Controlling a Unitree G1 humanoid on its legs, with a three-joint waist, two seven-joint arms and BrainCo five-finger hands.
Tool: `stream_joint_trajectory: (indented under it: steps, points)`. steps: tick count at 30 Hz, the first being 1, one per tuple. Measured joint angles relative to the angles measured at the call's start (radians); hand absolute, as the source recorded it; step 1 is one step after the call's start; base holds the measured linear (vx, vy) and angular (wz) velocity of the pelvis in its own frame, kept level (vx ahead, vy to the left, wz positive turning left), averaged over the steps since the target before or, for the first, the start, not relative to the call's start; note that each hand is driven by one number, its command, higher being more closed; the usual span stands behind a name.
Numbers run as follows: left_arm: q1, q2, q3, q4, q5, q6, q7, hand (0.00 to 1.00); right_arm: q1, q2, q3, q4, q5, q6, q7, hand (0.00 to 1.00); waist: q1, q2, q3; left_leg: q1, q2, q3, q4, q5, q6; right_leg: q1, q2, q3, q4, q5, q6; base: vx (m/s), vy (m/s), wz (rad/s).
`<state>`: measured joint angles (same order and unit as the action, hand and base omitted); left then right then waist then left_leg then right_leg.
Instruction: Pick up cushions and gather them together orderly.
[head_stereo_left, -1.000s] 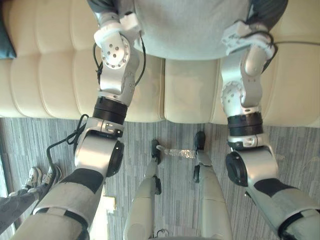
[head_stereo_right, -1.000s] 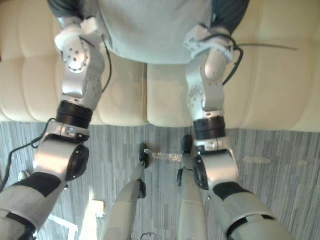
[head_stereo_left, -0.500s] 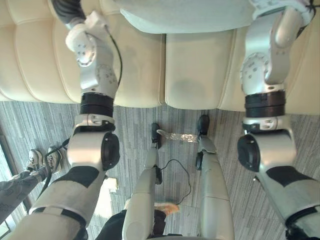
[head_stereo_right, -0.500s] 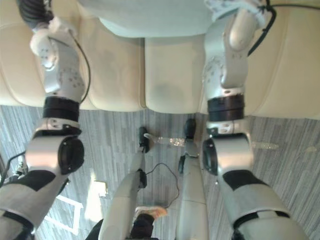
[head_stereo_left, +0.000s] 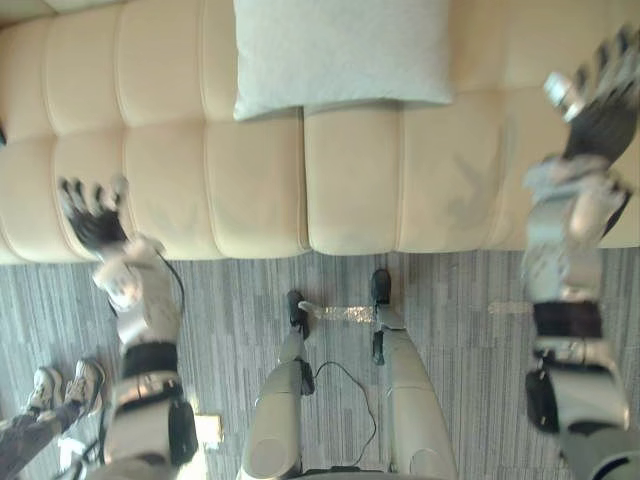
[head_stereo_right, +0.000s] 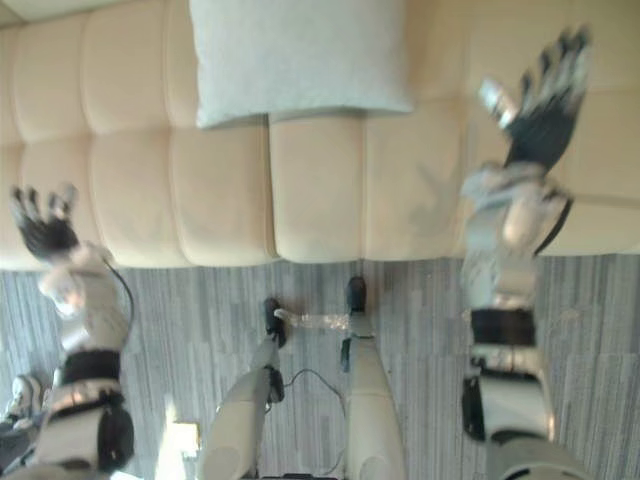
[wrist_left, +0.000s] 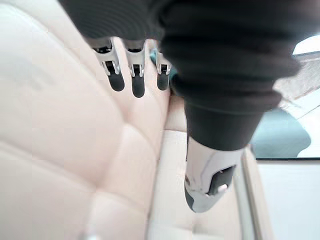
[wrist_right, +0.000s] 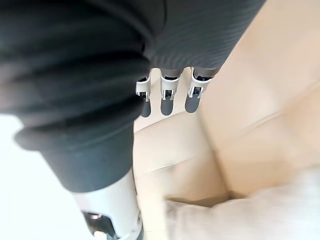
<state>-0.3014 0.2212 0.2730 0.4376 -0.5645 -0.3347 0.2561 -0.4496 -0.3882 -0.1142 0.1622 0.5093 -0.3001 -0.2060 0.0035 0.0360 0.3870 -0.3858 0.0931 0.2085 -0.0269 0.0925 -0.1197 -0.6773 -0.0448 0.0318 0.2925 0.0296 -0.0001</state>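
- Where the cushion (head_stereo_left: 340, 55) meets the top of the frame, its far edge is cut off; a person's shoes (head_stereo_left: 85, 380) sit partly cropped at the lower left.
- The cushion is pale grey-white with squared corners and rests at upper centre on the cream sofa (head_stereo_left: 250, 190).
- The left hand (head_stereo_left: 93, 222), mid left, and the right hand (head_stereo_left: 603, 110), upper right, are both released, fingers spread, well apart from the cushion.
- Bare seat lies on either side of the cushion; grey carpet (head_stereo_left: 230, 300) runs below the sofa's front edge.

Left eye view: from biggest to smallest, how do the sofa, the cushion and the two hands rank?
1. sofa
2. cushion
3. left hand and right hand look about alike, so unranked.
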Motion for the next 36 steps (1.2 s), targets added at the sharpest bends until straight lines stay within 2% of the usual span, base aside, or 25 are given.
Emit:
stream_joint_trajectory:
  steps: [2, 3, 5, 6, 7, 9, 12, 18, 23, 30, 32, 33, 34, 35, 36]
  points:
    - [0.013, -0.034, -0.004, 0.000, 0.016, -0.007, -0.009, 0.00, 0.051, 0.036, 0.010, -0.007, -0.007, -0.007, 0.015, 0.00, -0.005, -0.009, -0.005, 0.005, 0.002, -0.001, 0.019, -0.008, 0.010, 0.011, 0.006, 0.002, -0.003, 0.003, -0.001, 0.02, -0.042, -0.09]
    - [0.048, -0.064, -0.005, 0.017, 0.029, -0.010, -0.015, 0.00, 0.102, 0.074, 0.010, 0.006, -0.022, -0.009, 0.026, 0.00, -0.003, -0.010, -0.004, 0.032, 0.011, 0.004, 0.035, -0.029, 0.006, 0.056, 0.011, 0.003, -0.019, -0.013, 0.010, 0.07, -0.028, -0.23]
    - [0.223, -0.174, -0.043, 0.125, 0.125, 0.038, -0.072, 0.00, 0.281, 0.189, 0.046, 0.085, -0.171, 0.038, 0.078, 0.00, -0.004, -0.010, -0.024, 0.198, 0.033, 0.017, 0.034, -0.065, 0.006, 0.226, 0.032, 0.001, -0.046, -0.024, 0.003, 0.16, 0.015, -0.30]
    - [0.257, -0.196, -0.058, 0.148, 0.143, 0.046, -0.081, 0.00, 0.327, 0.200, 0.064, 0.099, -0.196, 0.043, 0.090, 0.00, -0.006, -0.012, -0.049, 0.211, 0.035, 0.021, 0.045, -0.076, 0.004, 0.243, 0.032, -0.001, -0.044, -0.034, 0.001, 0.18, 0.047, -0.10]
    - [0.329, -0.239, -0.078, 0.204, 0.174, 0.073, -0.104, 0.00, 0.415, 0.215, 0.094, 0.139, -0.247, 0.055, 0.113, 0.00, -0.006, -0.019, -0.113, 0.221, 0.038, 0.028, 0.069, -0.101, 0.003, 0.259, 0.032, -0.003, -0.034, -0.056, 0.007, 0.13, 0.047, 0.02]
    - [0.386, -0.269, -0.087, 0.304, 0.216, 0.098, -0.129, 0.00, 0.474, 0.250, 0.114, 0.244, -0.313, 0.073, 0.133, 0.00, -0.005, -0.030, -0.180, 0.247, 0.039, 0.031, 0.081, -0.124, 0.003, 0.284, 0.031, -0.003, -0.034, -0.080, 0.013, 0.10, 0.047, 0.01]
    - [0.403, -0.274, -0.078, 0.403, 0.273, 0.119, -0.140, 0.00, 0.504, 0.301, 0.115, 0.400, -0.382, 0.094, 0.152, 0.00, 0.002, -0.036, -0.228, 0.305, 0.037, 0.044, 0.082, -0.144, 0.004, 0.346, 0.027, 0.001, -0.044, -0.088, 0.017, 0.03, 0.062, -0.05]
    - [0.419, -0.276, -0.014, 0.515, 0.373, 0.150, -0.155, 0.00, 0.544, 0.351, 0.076, 0.598, -0.431, 0.125, 0.167, 0.00, 0.007, -0.013, -0.326, 0.389, 0.052, 0.103, 0.085, -0.179, 0.005, 0.443, 0.030, 0.011, -0.127, -0.064, 0.021, 0.03, 0.061, -0.25]
    - [0.417, -0.275, 0.013, 0.537, 0.414, 0.168, -0.176, 0.00, 0.550, 0.348, 0.035, 0.688, -0.432, 0.148, 0.167, 0.00, 0.008, -0.004, -0.344, 0.439, 0.062, 0.138, 0.085, -0.198, -0.002, 0.500, 0.047, 0.041, -0.177, -0.027, 0.019, 0.06, 0.033, -0.25]
    - [0.402, -0.275, 0.011, 0.550, 0.460, 0.179, -0.181, 0.00, 0.551, 0.349, 0.002, 0.727, -0.433, 0.154, 0.169, 0.00, 0.009, -0.015, -0.347, 0.464, 0.054, 0.145, 0.083, -0.203, 0.001, 0.537, 0.050, 0.059, -0.216, 0.003, 0.024, 0.01, 0.030, -0.07]
    - [0.390, -0.265, -0.011, 0.554, 0.465, 0.183, -0.180, 0.00, 0.529, 0.349, 0.022, 0.727, -0.441, 0.156, 0.168, 0.00, 0.020, -0.023, -0.338, 0.459, 0.053, 0.180, 0.104, -0.214, 0.000, 0.510, 0.058, 0.092, -0.191, 0.008, 0.025, -0.06, 0.036, -0.51]
    - [0.377, -0.243, -0.033, 0.553, 0.466, 0.187, -0.179, 0.00, 0.506, 0.349, 0.048, 0.727, -0.458, 0.157, 0.167, 0.00, 0.031, -0.035, -0.321, 0.446, 0.055, 0.207, 0.140, -0.228, 0.005, 0.486, 0.060, 0.108, -0.160, 0.015, 0.038, -0.12, 0.023, -0.68]
    - [0.362, -0.236, -0.037, 0.551, 0.468, 0.189, -0.179, 0.00, 0.495, 0.352, 0.070, 0.727, -0.469, 0.157, 0.166, 0.00, 0.033, -0.047, -0.319, 0.416, 0.057, 0.224, 0.165, -0.227, 0.016, 0.462, 0.060, 0.120, -0.163, 0.038, 0.070, -0.13, -0.013, -0.54]
    - [0.350, -0.244, -0.034, 0.542, 0.469, 0.188, -0.177, 0.00, 0.466, 0.354, 0.079, 0.724, -0.470, 0.162, 0.164, 0.00, 0.040, -0.029, -0.314, 0.383, 0.092, 0.222, 0.166, -0.214, 0.026, 0.389, 0.051, 0.062, 0.046, -0.069, 0.053, -0.12, -0.017, -0.18]
    - [0.347, -0.244, -0.036, 0.536, 0.468, 0.188, -0.176, 0.00, 0.466, 0.357, 0.079, 0.720, -0.470, 0.163, 0.164, 0.00, 0.040, -0.037, -0.315, 0.383, 0.090, 0.216, 0.167, -0.210, 0.026, 0.369, 0.031, 0.028, 0.164, -0.120, 0.037, -0.03, -0.031, 0.25]
